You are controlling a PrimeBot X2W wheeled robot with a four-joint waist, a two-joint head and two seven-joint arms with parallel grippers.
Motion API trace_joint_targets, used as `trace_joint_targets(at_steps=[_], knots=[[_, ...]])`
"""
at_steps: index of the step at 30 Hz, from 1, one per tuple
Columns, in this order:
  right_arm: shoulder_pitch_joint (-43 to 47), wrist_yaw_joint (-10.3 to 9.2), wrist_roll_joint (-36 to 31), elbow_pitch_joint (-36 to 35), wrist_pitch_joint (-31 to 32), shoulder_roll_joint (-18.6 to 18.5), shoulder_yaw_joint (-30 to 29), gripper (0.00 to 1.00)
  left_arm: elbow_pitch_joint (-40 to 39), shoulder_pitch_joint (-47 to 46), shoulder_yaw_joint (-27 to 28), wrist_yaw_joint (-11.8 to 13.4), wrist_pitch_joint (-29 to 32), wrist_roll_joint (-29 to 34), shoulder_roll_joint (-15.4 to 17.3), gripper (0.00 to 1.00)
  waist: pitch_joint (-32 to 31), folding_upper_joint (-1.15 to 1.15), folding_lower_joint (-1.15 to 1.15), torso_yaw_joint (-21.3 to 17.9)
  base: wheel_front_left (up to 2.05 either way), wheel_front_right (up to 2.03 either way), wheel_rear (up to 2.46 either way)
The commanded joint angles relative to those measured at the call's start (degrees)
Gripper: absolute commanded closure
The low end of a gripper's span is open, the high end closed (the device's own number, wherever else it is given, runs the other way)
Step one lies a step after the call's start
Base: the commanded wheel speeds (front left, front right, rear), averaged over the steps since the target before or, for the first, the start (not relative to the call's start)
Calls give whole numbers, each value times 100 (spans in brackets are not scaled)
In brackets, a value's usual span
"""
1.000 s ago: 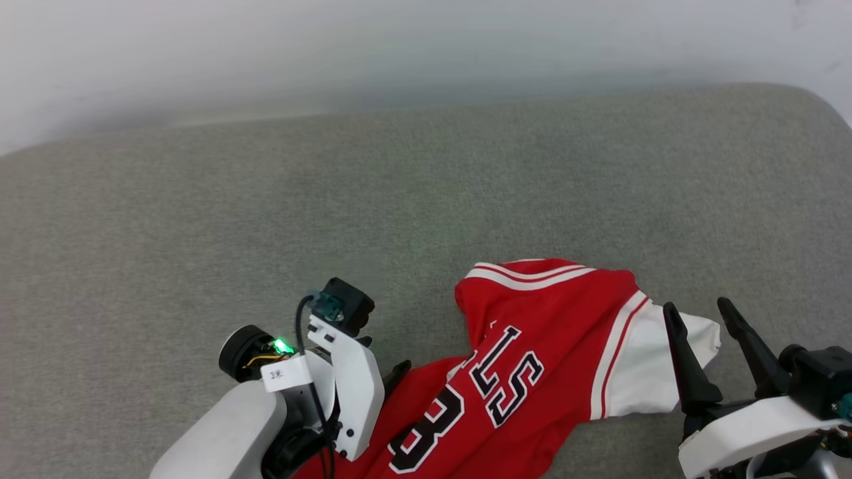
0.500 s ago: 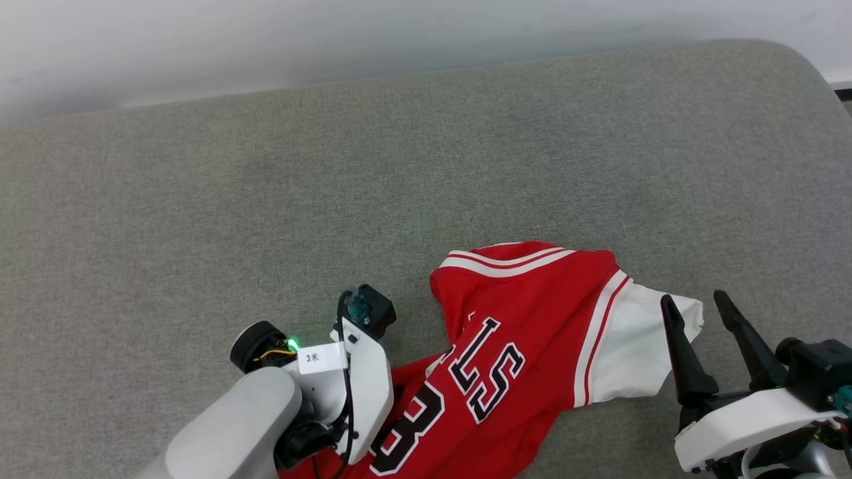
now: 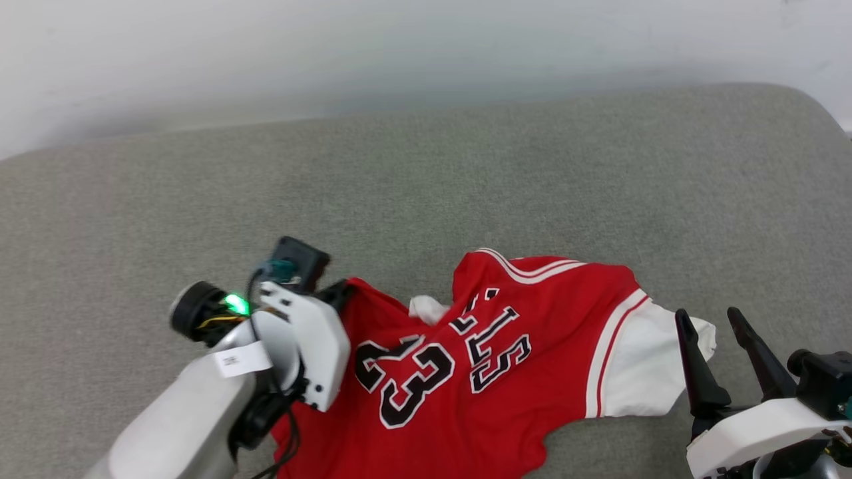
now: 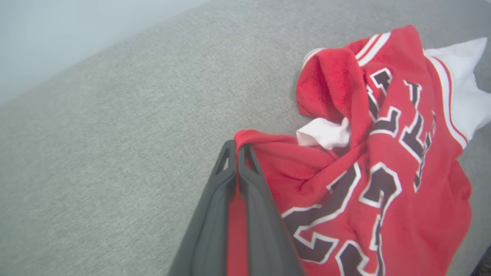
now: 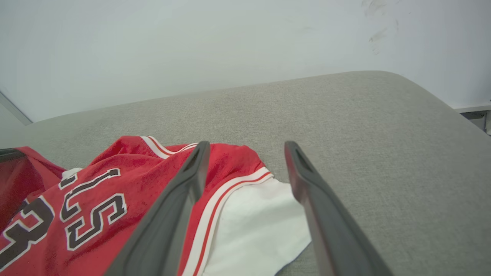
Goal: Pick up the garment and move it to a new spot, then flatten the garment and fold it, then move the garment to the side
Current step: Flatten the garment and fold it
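The garment is a red jersey with black "23" and letters, lying crumpled on the grey cushion. My left gripper is shut on a red fold at the garment's left edge, with cloth pinched between the fingers. From the head camera, the left gripper sits at the shirt's upper left corner, mostly hidden by its wrist. My right gripper stands open just above the white sleeve on the right. Its own camera shows the right gripper with jaws apart over the sleeve, empty.
The grey cushion stretches wide to the left and back of the shirt. A pale wall stands behind it. The cushion's rounded corner drops off at the far right.
My left gripper closed on the shirt's left edge and drew it up and leftward, spreading the cloth so the "23" now shows. The right gripper stayed open in place.
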Motion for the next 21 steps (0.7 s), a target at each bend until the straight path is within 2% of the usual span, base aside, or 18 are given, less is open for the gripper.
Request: trace_joint_targets(at_steps=[1,6,7,8,9,10,13,15,21], knots=[[76,-2,20,-6,38,8,-24,0,-228,243,227,255,-210,-18,158,100,-186,0,0,156,0,0,0],[188,-2,53,-68,93,7,-69,0,-843,970,863,998,-461,-244,554,100,-328,0,0,335,0,0,0],[188,-2,53,-68,93,7,-69,0,-843,970,863,998,-461,-244,554,100,-328,0,0,335,0,0,0],[198,-2,52,-86,108,7,-70,0,-960,1178,982,1164,-489,-319,628,100,-339,0,0,361,0,0,0],[236,-2,49,-100,125,7,-75,0,-1144,1634,1230,1451,-505,-501,771,100,-347,0,0,403,0,0,0],[236,-2,49,-100,125,7,-75,0,-1144,1634,1230,1451,-505,-501,771,100,-347,0,0,403,0,0,0],[286,-2,52,-116,127,7,-111,0,-1307,2362,1492,1765,-526,-783,921,100,-360,0,0,456,0,0,0],[312,-2,50,-121,137,7,-128,0,-1346,2841,1552,1880,-472,-1011,905,100,-382,0,0,485,0,0,0],[337,-2,35,-77,139,7,-108,0,-1198,3739,1414,1899,-441,-1470,600,100,-503,0,0,510,0,0,0]])
